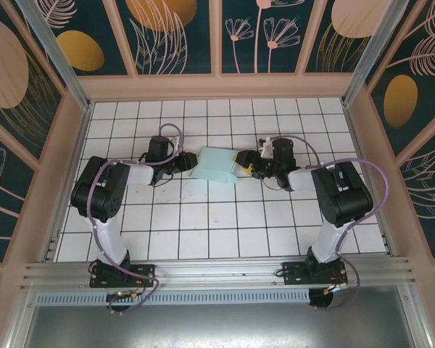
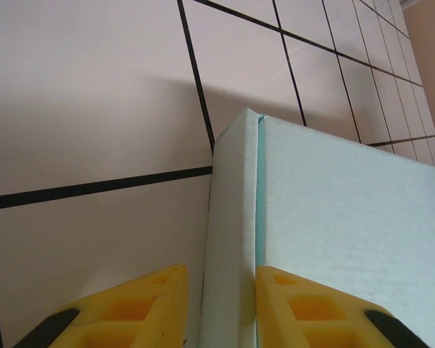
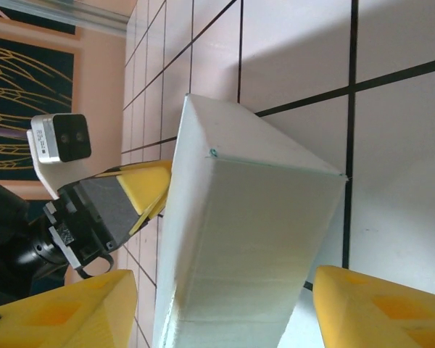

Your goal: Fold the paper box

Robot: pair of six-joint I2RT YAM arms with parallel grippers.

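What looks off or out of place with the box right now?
The paper box sits at a slant to the grid lines of the table. In the left wrist view a thin dark slit runs along one corner edge, so that panel seems not quite closed flush. No tears or crushing visible.

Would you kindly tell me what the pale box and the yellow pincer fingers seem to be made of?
The paper box looks like thin matte card: crisp creased edge, grainy face, no shine. The fingers of the left pincer look like matte yellow plastic with moulded recesses, possibly foam; I cannot tell.
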